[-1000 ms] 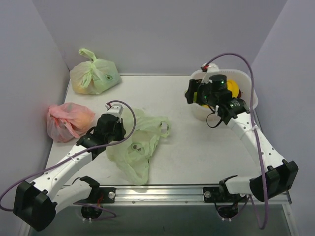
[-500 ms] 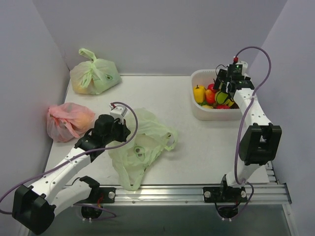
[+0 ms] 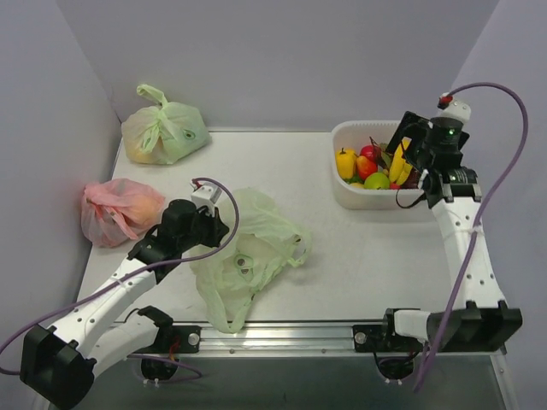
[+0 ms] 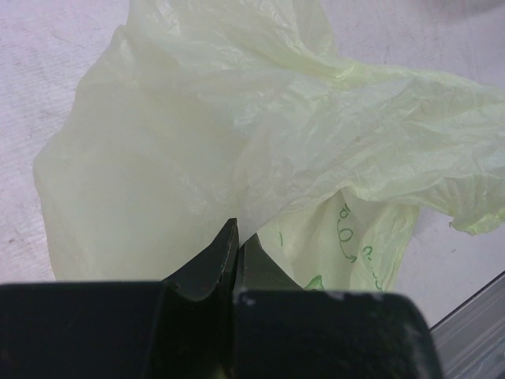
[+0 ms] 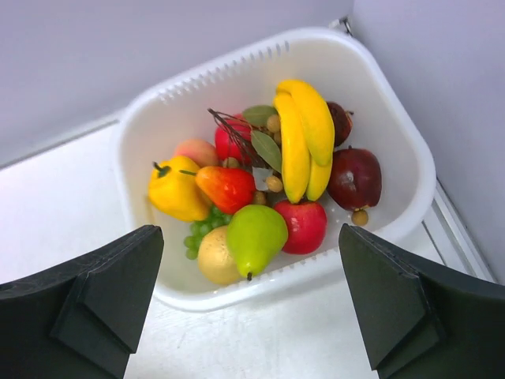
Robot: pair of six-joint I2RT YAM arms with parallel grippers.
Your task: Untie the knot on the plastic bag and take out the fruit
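Note:
The pale-green plastic bag [image 3: 248, 248] lies slack and flattened on the table, its handle ears [image 3: 295, 248] loose; no knot shows. My left gripper [image 3: 218, 229] is shut on the bag's film [image 4: 237, 142] at its left edge, with the fingertips [image 4: 230, 237] pressed together. The fruit lies in a white basket [image 5: 371, 95]: yellow bananas [image 5: 304, 134], a yellow bell-like fruit [image 5: 177, 189], a green pear [image 5: 252, 235], a small red fruit [image 5: 304, 225] and a berry cluster with leaves [image 5: 264, 146]. My right gripper [image 3: 406, 158] hangs wide open and empty above the basket's right side.
A plump tied green bag [image 3: 164, 128] sits at the back left and a pink-red bag [image 3: 120, 209] against the left wall. Two dark maroon fruits [image 5: 355, 178] lie in the basket. Walls close in on the left, back and right. A metal rail [image 3: 282, 333] runs along the front.
The right gripper opened wide and swung from the basket's left side to its right. The left gripper moved the bag only slightly.

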